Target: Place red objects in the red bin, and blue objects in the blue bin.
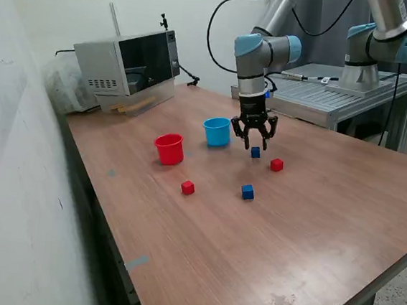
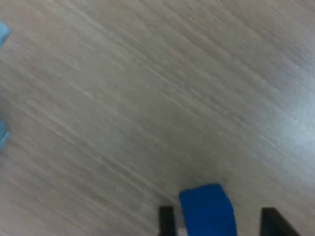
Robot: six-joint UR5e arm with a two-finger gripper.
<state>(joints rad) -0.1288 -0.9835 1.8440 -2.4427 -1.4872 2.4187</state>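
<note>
Wood-grain laminate covered the table [image 1: 311, 228], which was set against a pale wall with a microwave [image 1: 129, 66] at its far corner. Four small cubes were spread over the top; being cubes, no long axis could be made out on any of them. The red cup [image 1: 169, 149] was taken as the landmark: the light blue cup [image 1: 217, 131] stood just beside it toward the exterior view's right and a little farther back. Both cups stood upright with their mouths up, and nothing could be seen inside either. One red cube [image 1: 188, 188] lay near the red cup on its front side; a blue cube [image 1: 247, 192] lay farther to the exterior view's right of that. The second red cube [image 1: 277, 165] was well apart from the red cup, to the exterior view's right of the gripper. The gripper [image 1: 253, 146] was held low over the table, fingers pointed down and spread apart, with nothing grasped. The other blue cube [image 1: 255, 152] sat on the table directly beneath it; in the wrist view this cube [image 2: 207, 210] was seen between the two dark fingertips [image 2: 166, 220], closer to one of them, turned slightly askew to them, and untouched.
</note>
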